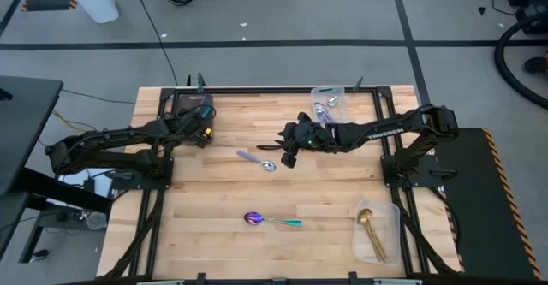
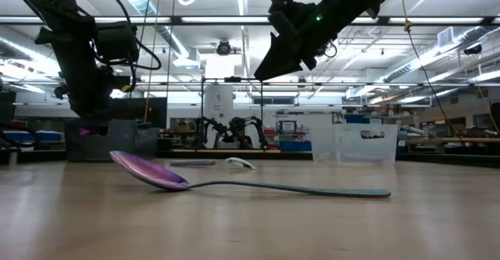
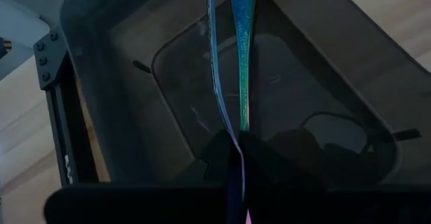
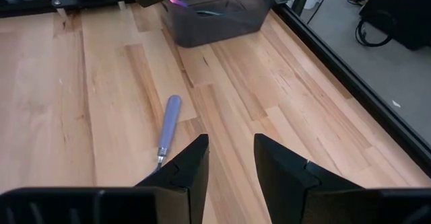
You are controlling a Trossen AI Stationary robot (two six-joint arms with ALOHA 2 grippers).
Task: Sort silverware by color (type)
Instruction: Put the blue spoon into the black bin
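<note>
**Over the dark bin: left gripper holds a teal-handled spoon, right gripper hangs open above the lavender one**

Over the dark bin (image 1: 184,105) at the table's far left corner, the left gripper (image 1: 204,124) is closed on a teal-handled spoon (image 3: 242,56). The left wrist view shows the teal handle running out from between the pinched fingers (image 3: 219,158) across the bin's open interior. The spoon's bowl shows only as a pink-purple glint beside that gripper, above the bin's rim, in the right wrist view.

Toward the table's middle from the dark bin, the right gripper (image 1: 288,157) hangs above the wooden table (image 1: 214,195) with its fingers (image 4: 182,167) spread and nothing between them. Just beside it lies a lavender-handled spoon (image 1: 256,159), flat on the wood, its silver bowl nearest the gripper and its handle pointing back toward the dark bin. The low view shows the gripper clear of the surface.

Farther from the dark bin, near the table's front edge, a purple-bowled spoon with a teal handle (image 1: 272,220) lies alone, bowl resting on the wood and handle stretched flat.

Along the far edge from the dark bin, a clear bin (image 1: 341,93) holds silver-bowled spoons (image 1: 323,111). Diagonally opposite the dark bin, at the front right corner, another clear bin (image 1: 394,234) contains gold spoons (image 1: 370,232).
</note>
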